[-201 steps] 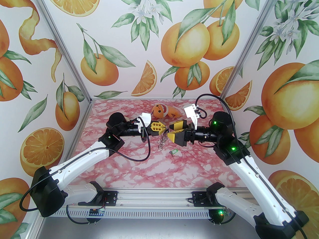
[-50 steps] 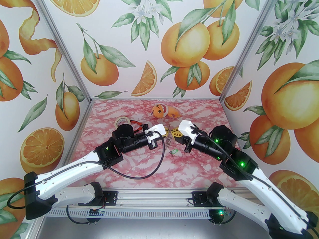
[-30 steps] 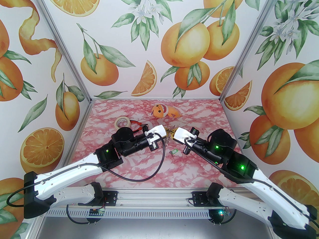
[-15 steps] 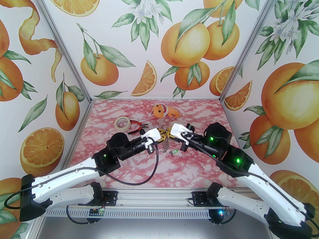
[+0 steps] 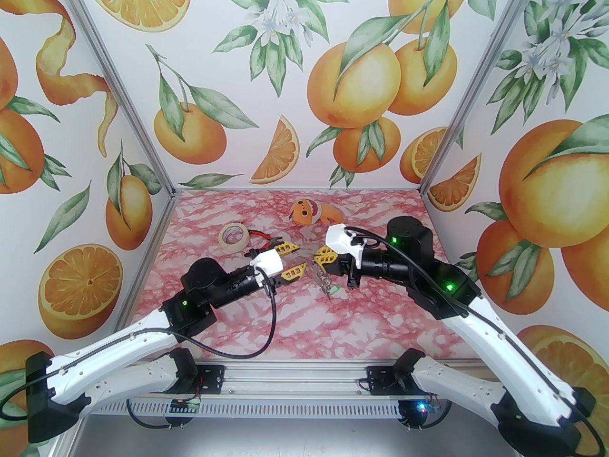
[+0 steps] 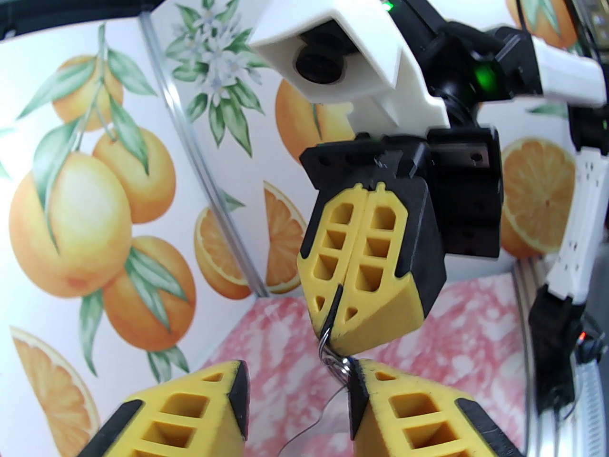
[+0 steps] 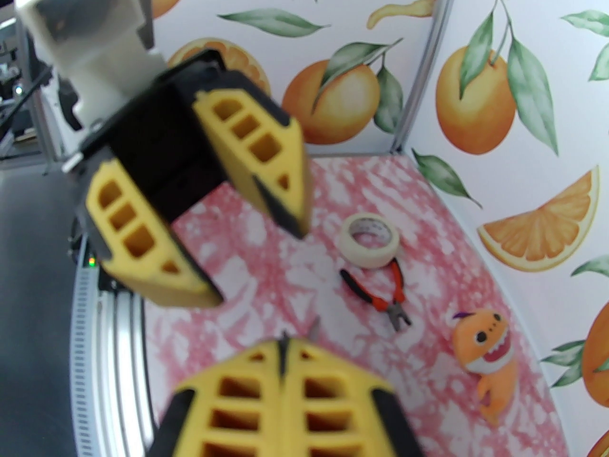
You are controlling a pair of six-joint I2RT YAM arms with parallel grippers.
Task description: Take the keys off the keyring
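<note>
The left claw [image 5: 291, 260] has let go and backed away, open and empty, so the right claw [image 5: 325, 255], squeezed shut on the dangling keyring [image 5: 323, 277] near the green key [image 5: 335, 291], should hold still and tight.

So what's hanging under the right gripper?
The keyring, pinched in the shut right gripper, dangles small rings toward the green key tag lying on the table. The pinched part is hidden between its fingers.

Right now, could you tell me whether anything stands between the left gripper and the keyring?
Nothing visible does. The keyring hangs from the shut right gripper, just ahead of the open left gripper.
</note>
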